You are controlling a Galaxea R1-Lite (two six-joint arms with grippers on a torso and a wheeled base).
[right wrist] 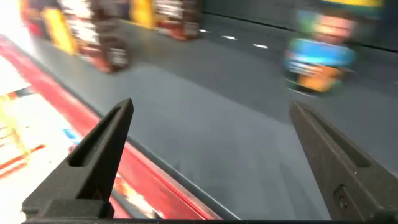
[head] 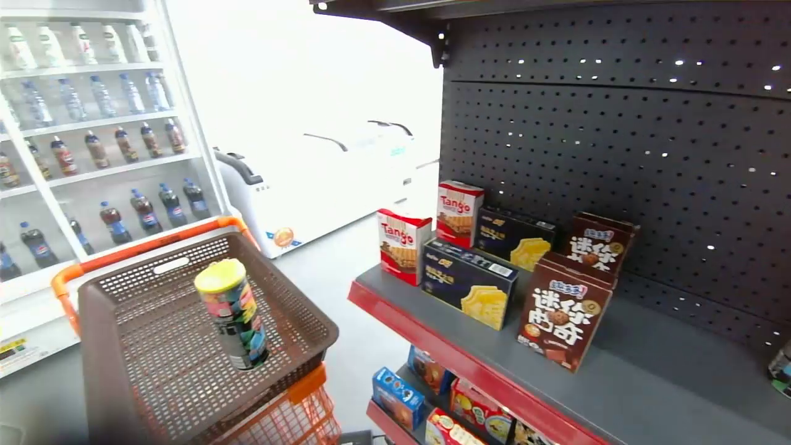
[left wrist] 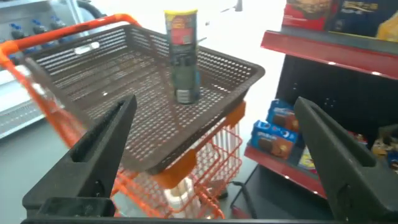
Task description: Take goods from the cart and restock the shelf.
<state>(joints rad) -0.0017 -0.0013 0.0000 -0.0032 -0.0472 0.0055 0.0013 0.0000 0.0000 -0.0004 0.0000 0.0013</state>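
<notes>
Standing on its base on the floor of the basket (head: 154,377), the canister (head: 233,312) is a tall, smooth cylinder with a flat yellow lid and a busy printed wrap. Its long axis runs vertical, lid uppermost. The basket is brown plastic mesh with perforated, sloping walls, and it sits on top of the cart (head: 142,247), which has an orange tubular handle and an orange wire frame below.

The left gripper (left wrist: 214,104) hangs near the basket's corner with its dark, wedge-shaped fingers spread wide and nothing between them. The right gripper (right wrist: 211,107) is likewise splayed and empty, over the matte grey deck of the shelf (head: 618,383), which has a red front lip and a black pegboard (head: 618,154) behind.

Cardboard cartons stand on that deck: red-and-white wafer boxes (head: 403,246), dark blue boxes (head: 469,290) and brown boxes (head: 562,315). A blurred, colourful can (right wrist: 320,53) stands farther along it.
</notes>
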